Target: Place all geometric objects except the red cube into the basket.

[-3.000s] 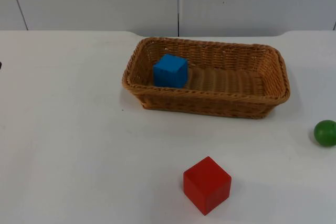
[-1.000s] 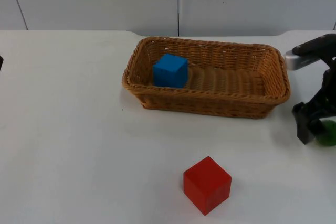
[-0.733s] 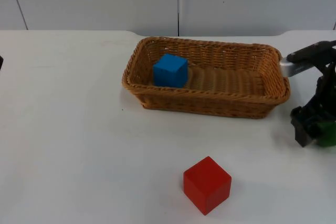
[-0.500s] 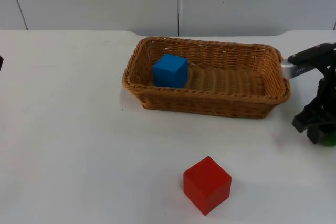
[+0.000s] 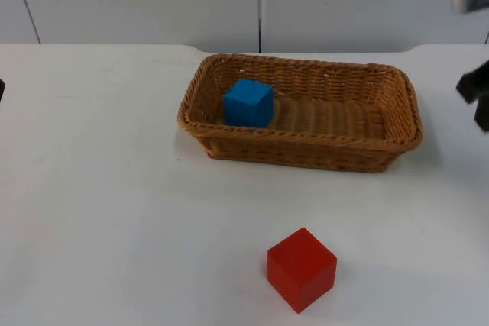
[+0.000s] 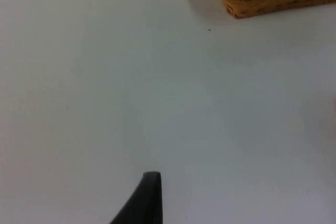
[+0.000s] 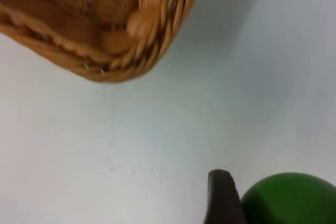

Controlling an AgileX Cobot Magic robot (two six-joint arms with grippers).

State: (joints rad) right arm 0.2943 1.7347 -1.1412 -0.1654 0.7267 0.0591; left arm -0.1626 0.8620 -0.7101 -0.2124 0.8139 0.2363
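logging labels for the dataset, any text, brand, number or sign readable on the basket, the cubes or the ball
None: no word, number or sign can be read on the basket, blue cube, red cube or green ball beside the right pincer.

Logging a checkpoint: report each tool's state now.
Left tool: cannot be told; waits above the table, left of the basket.
Right tool: closed on the green ball, beside the basket's right end.

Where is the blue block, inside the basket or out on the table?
Inside. The blue cube sits on the wicker basket's floor at one end, with the woven walls around it.
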